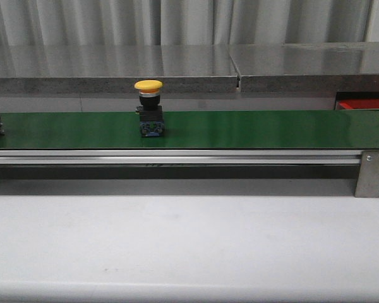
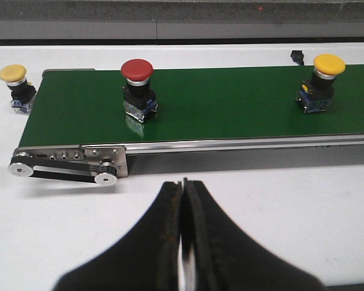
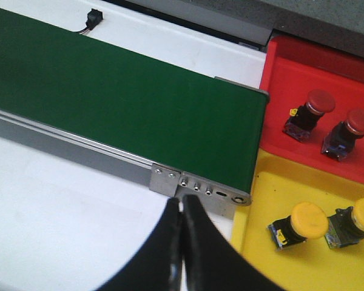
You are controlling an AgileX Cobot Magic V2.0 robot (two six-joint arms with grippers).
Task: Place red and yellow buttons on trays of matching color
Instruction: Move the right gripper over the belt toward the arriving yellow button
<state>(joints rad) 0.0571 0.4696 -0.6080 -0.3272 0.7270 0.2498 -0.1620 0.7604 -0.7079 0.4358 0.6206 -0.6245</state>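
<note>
On the green belt only a yellow button stood mid-belt and a red button toward its left end; the white surface before it lay open.

From my station, all I see of the robot is its two tools, each in its own wrist view; the front view shows no part of either arm. My left tool is a pair of matte black fingers, broad at the base and curving up to a narrow tip, with a thin pale sliver showing along the seam between them. The inner edges look slightly rough and worn. My right tool has the same look: two black, smoothly tapered fingers with a faint pale line down the seam. I see no cables, screws or markings on either.
</note>
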